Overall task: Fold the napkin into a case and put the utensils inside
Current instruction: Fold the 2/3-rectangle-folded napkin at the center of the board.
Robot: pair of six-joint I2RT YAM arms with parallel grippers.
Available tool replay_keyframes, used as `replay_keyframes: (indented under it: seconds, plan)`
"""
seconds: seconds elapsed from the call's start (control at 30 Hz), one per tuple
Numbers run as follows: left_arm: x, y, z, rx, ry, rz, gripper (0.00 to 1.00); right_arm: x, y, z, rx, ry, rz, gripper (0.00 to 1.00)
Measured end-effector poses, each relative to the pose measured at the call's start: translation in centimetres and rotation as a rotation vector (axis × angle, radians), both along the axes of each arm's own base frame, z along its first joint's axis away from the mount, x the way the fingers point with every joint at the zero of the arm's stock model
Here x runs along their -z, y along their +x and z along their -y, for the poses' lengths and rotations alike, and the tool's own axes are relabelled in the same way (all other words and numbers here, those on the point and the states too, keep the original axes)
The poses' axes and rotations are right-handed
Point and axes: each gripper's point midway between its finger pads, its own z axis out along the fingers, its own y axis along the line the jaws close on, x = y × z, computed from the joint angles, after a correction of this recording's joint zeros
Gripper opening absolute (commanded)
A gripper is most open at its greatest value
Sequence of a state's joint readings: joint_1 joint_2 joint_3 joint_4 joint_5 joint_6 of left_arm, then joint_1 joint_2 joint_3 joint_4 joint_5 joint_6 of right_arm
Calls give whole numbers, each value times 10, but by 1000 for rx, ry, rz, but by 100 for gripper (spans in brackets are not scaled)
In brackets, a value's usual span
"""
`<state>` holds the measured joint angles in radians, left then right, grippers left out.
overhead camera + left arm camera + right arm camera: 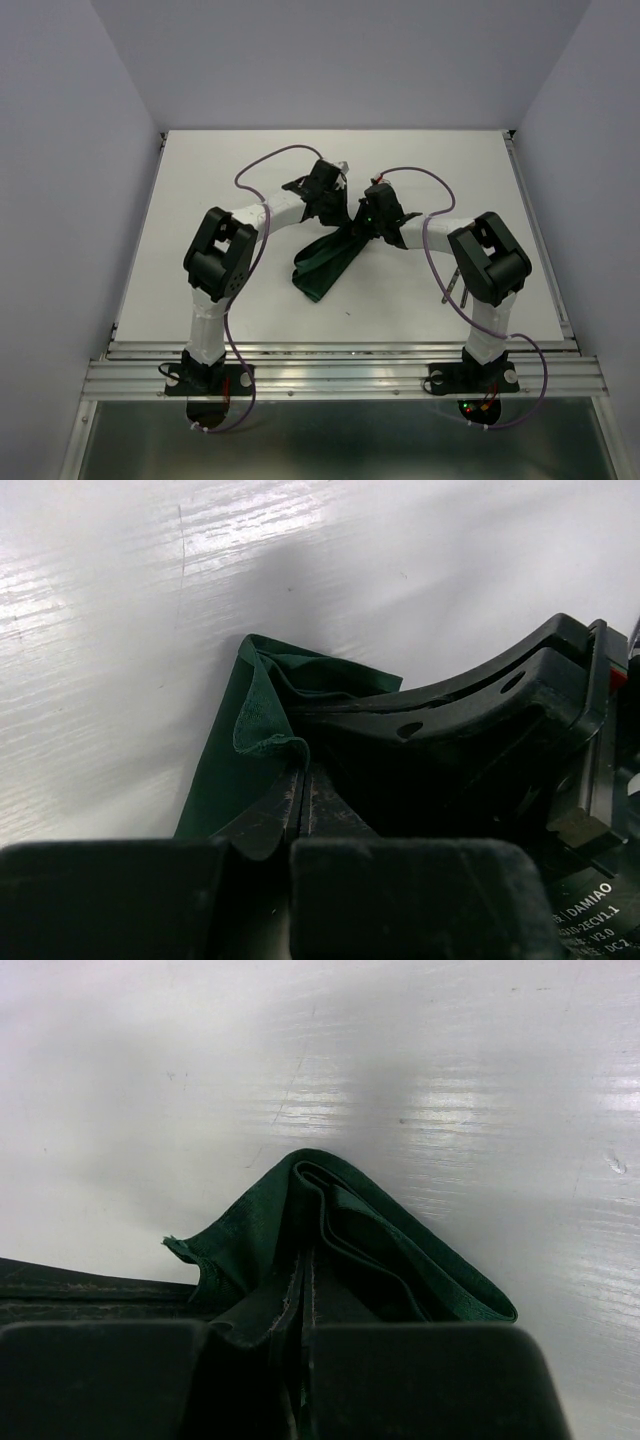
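Around the middle of the table [220, 170] sits the napkin [324, 262], bunched into a long crumpled strip rather than anything tidy. Its far end is up in the pincers and its near end trails on the surface. The left gripper [300, 805] is clamped tight on a thick edge of cloth, and the right gripper [303, 1290] is pinched on a stacked corner with several layers showing, the two nearly touching. Honestly I'd say the trick now is to draw the two grips apart evenly so the layers flatten and the edges line up, otherwise the fold comes out lopsided. No case yet as far as I can tell: no pouch mouth, nothing tucked in. The utensils [458, 285] lie toward the table's right edge, half hidden behind the right arm.
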<state>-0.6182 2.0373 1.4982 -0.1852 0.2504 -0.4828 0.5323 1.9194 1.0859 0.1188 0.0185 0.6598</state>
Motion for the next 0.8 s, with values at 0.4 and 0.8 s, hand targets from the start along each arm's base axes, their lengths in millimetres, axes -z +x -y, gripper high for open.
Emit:
replay_keyframes:
  seconds: [0.4,0.8]
  plan:
    - [16,-10,-1,-34,-15,-59,0,-1,-1,2,8,-4,-1,1]
    - [39,-13,-1,-44,2,-102,0,-28,-20,24,66,11,63,1]
